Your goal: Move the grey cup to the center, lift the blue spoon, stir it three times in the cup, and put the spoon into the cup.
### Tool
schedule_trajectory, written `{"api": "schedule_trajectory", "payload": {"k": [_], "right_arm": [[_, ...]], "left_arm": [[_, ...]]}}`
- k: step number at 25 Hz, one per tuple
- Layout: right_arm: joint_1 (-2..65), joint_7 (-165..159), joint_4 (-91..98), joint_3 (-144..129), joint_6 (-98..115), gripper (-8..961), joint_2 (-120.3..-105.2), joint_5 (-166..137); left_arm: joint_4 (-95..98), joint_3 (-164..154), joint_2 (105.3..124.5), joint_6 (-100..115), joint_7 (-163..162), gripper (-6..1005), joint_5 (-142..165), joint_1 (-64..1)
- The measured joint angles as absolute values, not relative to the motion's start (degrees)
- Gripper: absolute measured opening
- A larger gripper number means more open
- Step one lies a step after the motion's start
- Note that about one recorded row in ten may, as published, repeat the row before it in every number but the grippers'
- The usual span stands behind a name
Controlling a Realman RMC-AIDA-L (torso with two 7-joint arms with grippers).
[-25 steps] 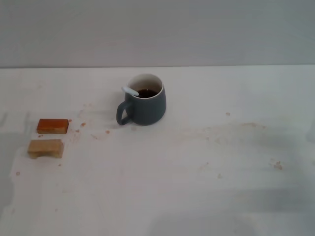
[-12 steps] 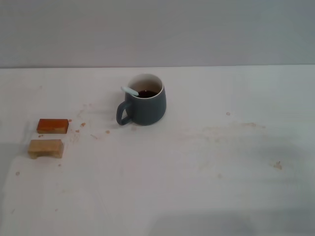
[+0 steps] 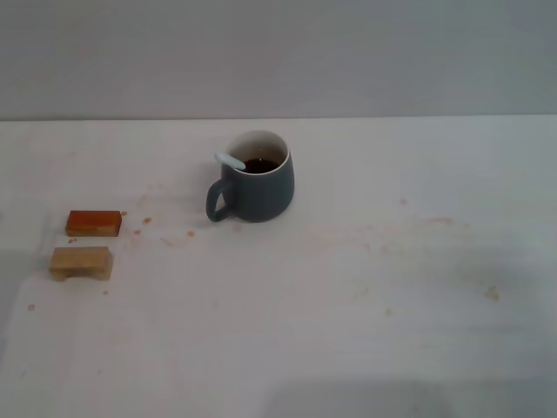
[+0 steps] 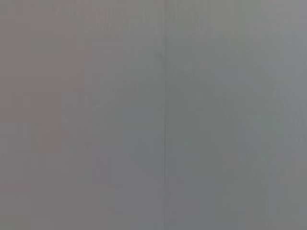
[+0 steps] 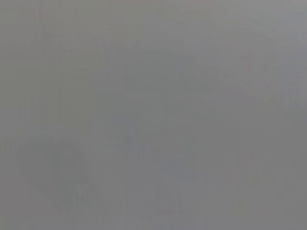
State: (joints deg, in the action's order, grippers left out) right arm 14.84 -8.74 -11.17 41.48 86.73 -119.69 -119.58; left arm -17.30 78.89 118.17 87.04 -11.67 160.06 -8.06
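Observation:
The grey cup stands upright on the white table, a little left of the middle and toward the back, its handle turned to the left. Dark brown liquid shows inside it. The blue spoon rests in the cup, its pale handle sticking out over the left rim. Neither gripper appears in the head view, and both wrist views show only a plain grey surface.
An orange-brown block and a tan block lie near the table's left side, one in front of the other. Faint brown stains dot the tabletop. A grey wall rises behind the table's far edge.
The shadows at the left and right edges of the table have shifted. The cup, spoon and blocks have not moved.

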Motion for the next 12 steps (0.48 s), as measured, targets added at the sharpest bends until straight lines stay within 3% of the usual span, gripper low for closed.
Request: {"api": "schedule_trajectory", "payload": {"k": [12], "right_arm": [[15.33, -9.15, -11.16, 42.08, 85.35, -1, -119.71, -119.34]], "left_arm": [[-15.93, 77.18, 118.54, 88.51, -9.39, 712, 160.21, -7.86]]}}
